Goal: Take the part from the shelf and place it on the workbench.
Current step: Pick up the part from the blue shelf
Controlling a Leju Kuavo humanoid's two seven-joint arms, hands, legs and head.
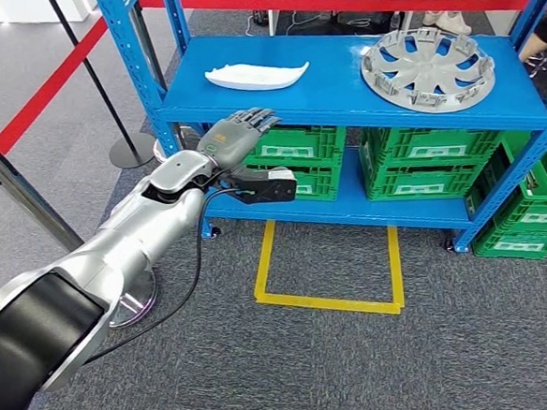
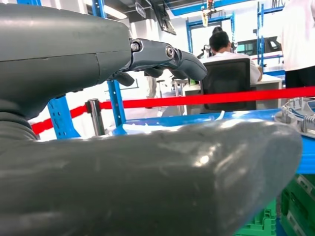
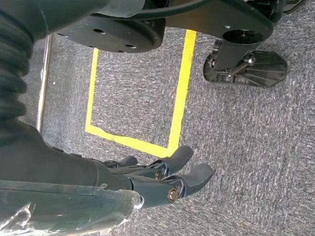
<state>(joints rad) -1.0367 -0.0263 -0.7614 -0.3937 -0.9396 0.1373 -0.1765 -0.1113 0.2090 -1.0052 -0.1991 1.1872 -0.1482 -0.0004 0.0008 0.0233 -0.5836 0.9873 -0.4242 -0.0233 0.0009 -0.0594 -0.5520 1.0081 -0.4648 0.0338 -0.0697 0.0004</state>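
A white curved plastic part [image 1: 256, 75] lies on the top board of the blue shelf [image 1: 334, 98], toward its left end. My left hand [image 1: 241, 142] is stretched out just in front of that board's front edge, near the white part, fingers apart and holding nothing. In the left wrist view the thumb [image 2: 167, 177] and fingers [image 2: 167, 54] spread wide, and the shelf board [image 2: 208, 118] lies below the fingers. My right hand [image 3: 163, 179] hangs over the carpet, fingers extended and nothing in them.
A silver wheel cover [image 1: 427, 68] lies on the shelf's right end. Green crates [image 1: 424, 162] fill the lower board and stand at the right. Red barrier tape [image 1: 327, 4] and posts [image 1: 14, 186] ring the shelf. A yellow floor square [image 1: 328, 276] marks the carpet. People sit behind.
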